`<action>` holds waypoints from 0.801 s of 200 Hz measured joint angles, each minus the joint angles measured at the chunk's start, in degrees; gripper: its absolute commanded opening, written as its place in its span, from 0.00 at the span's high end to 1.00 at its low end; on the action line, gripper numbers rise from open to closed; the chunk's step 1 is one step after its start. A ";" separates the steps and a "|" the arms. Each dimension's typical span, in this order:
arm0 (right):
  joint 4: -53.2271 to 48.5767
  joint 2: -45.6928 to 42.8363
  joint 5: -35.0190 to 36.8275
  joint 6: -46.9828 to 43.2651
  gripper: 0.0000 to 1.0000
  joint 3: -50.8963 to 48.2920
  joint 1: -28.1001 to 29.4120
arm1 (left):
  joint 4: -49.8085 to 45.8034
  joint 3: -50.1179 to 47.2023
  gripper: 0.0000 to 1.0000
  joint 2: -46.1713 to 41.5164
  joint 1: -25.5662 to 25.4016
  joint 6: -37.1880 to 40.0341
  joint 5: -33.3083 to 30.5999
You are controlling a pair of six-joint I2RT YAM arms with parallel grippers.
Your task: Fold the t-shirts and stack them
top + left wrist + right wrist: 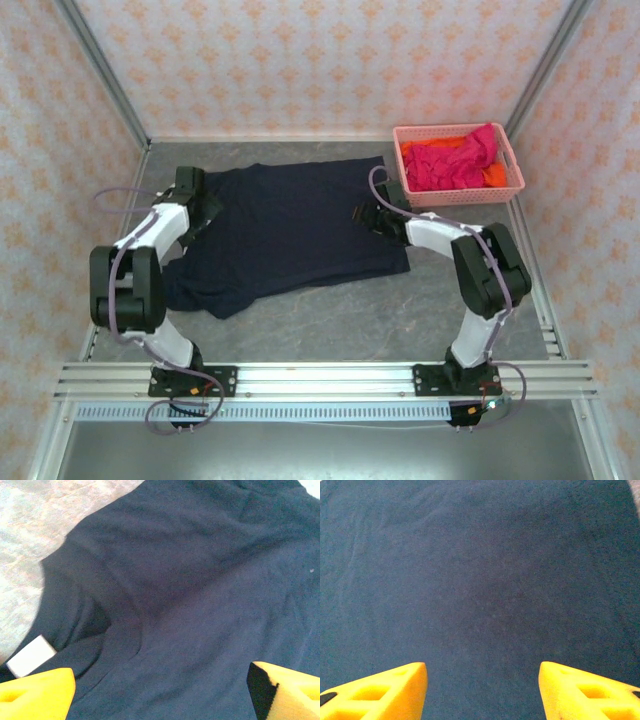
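The dark navy t-shirt lies spread flat across the middle of the table. My left gripper hovers over its left end near the collar, where a white label shows; its yellow fingers stand wide apart with nothing between them. My right gripper is over the shirt's right edge, open, its yellow fingertips spread above flat navy cloth. The magenta-red t-shirt and the orange t-shirt lie crumpled in the basket.
The pink lattice basket stands at the back right corner. Patterned walls enclose the table on three sides. Bare grey tabletop runs between the shirt and the front rail.
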 measured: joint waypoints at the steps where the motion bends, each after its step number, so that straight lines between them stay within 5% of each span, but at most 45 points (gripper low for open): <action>1: 0.07 0.07 0.00 0.00 0.40 0.00 0.00 | 0.04 0.33 0.09 0.46 -0.02 -0.02 -0.02; 160: 9.11 3.06 -1.99 3.28 0.44 -3.93 0.00 | -6.80 37.48 0.09 33.70 4.24 -0.33 0.50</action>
